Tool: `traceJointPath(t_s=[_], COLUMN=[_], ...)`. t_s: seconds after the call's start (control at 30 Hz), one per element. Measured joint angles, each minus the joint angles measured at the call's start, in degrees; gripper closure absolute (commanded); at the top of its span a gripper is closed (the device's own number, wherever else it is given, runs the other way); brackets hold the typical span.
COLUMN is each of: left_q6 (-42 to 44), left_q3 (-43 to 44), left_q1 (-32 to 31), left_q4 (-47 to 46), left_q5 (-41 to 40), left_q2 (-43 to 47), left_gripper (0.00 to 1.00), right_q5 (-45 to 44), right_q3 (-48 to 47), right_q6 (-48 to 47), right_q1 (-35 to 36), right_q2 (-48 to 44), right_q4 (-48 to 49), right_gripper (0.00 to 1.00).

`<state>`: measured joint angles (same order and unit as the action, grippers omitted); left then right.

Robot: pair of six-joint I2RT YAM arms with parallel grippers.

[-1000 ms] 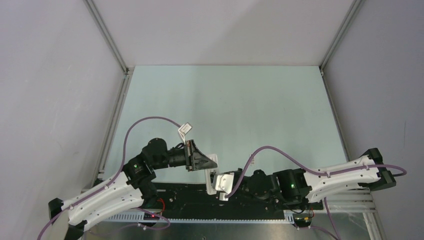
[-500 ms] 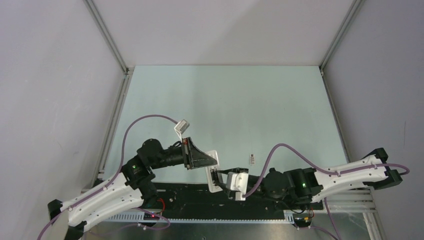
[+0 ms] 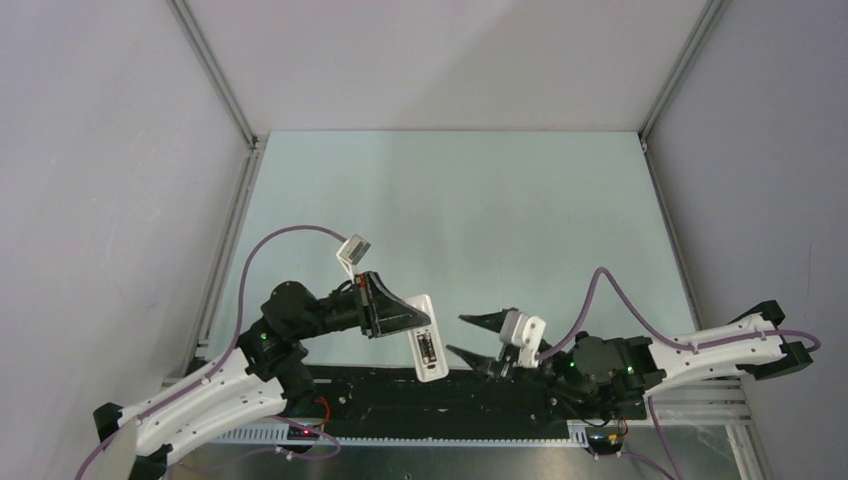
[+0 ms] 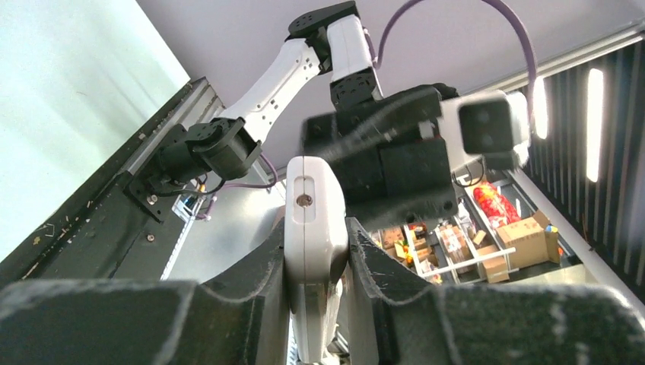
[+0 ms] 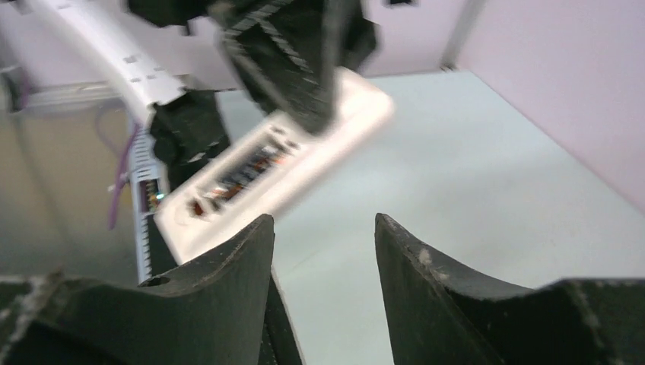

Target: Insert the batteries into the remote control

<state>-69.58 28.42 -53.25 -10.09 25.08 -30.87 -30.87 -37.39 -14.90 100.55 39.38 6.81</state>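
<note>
left claw (image 3: 410, 318): clamps remote control (image 3: 428, 352) aloft, open back presented for loading | right claw (image 3: 458, 336): wide, empty, just right of remote control

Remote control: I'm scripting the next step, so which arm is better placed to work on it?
Right, probably. The left gripper is shut on the remote control, holding it aloft. The right gripper is open and empty, its fingers pointing at the remote's free end.
</note>
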Motion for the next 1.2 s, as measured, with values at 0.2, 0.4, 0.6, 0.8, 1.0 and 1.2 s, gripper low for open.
traceJointPath(t_s=[0.2, 0.4, 0.6, 0.8, 1.0, 1.2], left_q6=[2.7, 7.0, 8.7, 8.8, 9.2, 9.2], left_q3=[0.3, 4.1, 5.0, 5.0, 5.0, 5.0], left_q1=[-0.1, -0.1, -0.1, -0.1, -0.1, -0.1], left_q4=[4.4, 13.4, 16.1, 17.6, 17.9, 18.0], left_q5=[-3.0, -7.5, -8.6, -8.9, -8.9, -8.9], left_q2=[1.8, 2.6, 2.0, 1.2, 1.4, 1.6], left_gripper=[1.00, 1.00, 1.00, 1.00, 1.00, 1.00], right_q5=[-21.0, -27.8, -19.7, -7.5, 3.2, 7.4], right_q3=[1.5, 1.3, 1.3, 2.1, 3.8, 3.8], right_q6=[24.4, 74.3, 90.0, 85.6, 77.4, 72.3], right_q1=[-1.0, -8.2, -20.3, -34.0, -42.0, -44.8], right_q2=[-6.1, -9.3, 1.4, 11.2, 17.6, 25.4], right_q4=[-10.1, -50.0, -64.4, -58.9, -47.0, -38.7], right_gripper=[0.51, 0.47, 0.38, 0.35, 0.33, 0.36])
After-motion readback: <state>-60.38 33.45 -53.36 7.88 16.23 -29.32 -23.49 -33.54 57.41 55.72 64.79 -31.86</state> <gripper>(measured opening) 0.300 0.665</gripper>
